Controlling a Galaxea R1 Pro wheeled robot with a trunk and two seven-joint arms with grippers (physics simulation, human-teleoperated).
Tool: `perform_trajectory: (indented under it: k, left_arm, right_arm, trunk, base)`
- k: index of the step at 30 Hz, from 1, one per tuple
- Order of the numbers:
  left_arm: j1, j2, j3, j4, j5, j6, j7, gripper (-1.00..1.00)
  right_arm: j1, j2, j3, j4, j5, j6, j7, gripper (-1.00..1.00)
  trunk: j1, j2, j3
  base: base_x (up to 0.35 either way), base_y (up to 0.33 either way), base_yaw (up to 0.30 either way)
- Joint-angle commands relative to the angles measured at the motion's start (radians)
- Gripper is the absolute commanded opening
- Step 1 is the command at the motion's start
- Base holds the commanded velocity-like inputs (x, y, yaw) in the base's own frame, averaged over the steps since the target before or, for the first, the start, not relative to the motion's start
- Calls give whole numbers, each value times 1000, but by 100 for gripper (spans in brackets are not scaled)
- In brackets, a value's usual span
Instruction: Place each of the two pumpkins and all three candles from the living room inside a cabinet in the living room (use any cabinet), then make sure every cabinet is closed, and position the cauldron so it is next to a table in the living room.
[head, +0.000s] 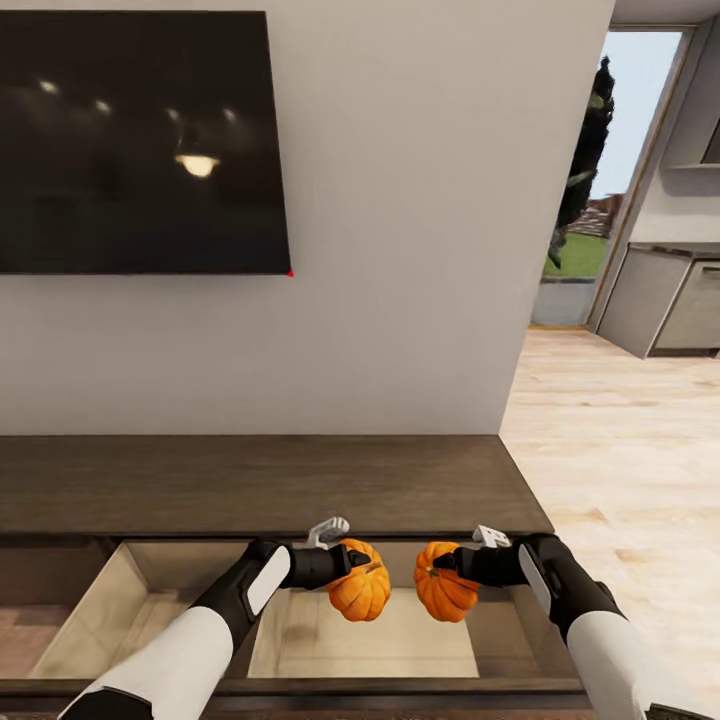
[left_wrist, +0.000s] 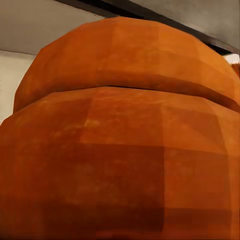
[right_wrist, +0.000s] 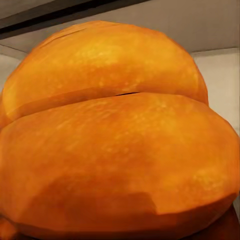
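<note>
Two orange ribbed pumpkins hang side by side over an open drawer of the long dark brown cabinet (head: 260, 485). My left gripper (head: 352, 562) is shut on the left pumpkin (head: 362, 592). My right gripper (head: 447, 568) is shut on the right pumpkin (head: 445, 592). Both are held above the drawer's pale inside (head: 400, 645), apart from each other by a small gap. In the left wrist view the left pumpkin (left_wrist: 125, 150) is pressed close to the camera, and in the right wrist view the right pumpkin (right_wrist: 120, 150) is too. Candles and cauldron are out of view.
A second open compartment (head: 130, 610) lies left of the divider. A dark TV (head: 140, 140) hangs on the white wall above the cabinet. To the right, light wood floor (head: 620, 450) leads to a doorway and grey kitchen units (head: 670, 300).
</note>
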Motion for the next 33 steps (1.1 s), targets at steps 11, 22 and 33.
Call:
perform_trajectory:
  k: [11,22,33]
  left_arm:
    - [-5,0,-5,6,-1,99,-2,-100]
    - [-5,4,-4,12,-6,23,0,-100]
    - [-5,0,-6,91,-6,-40,5,-100]
  right_arm:
    - [-2,1,-4,0,6,5,4,-100]
    - [-2,1,-3,1,6,-5,4,-100]
    - [-3,2,-5,99,5,-159,6,-100]
  trunk:
    - [0,0,-19]
    - [0,0,-37]
    - [0,0,-55]
  base:
    - [0,0,0]
    - [0,0,0]
    - [0,0,0]
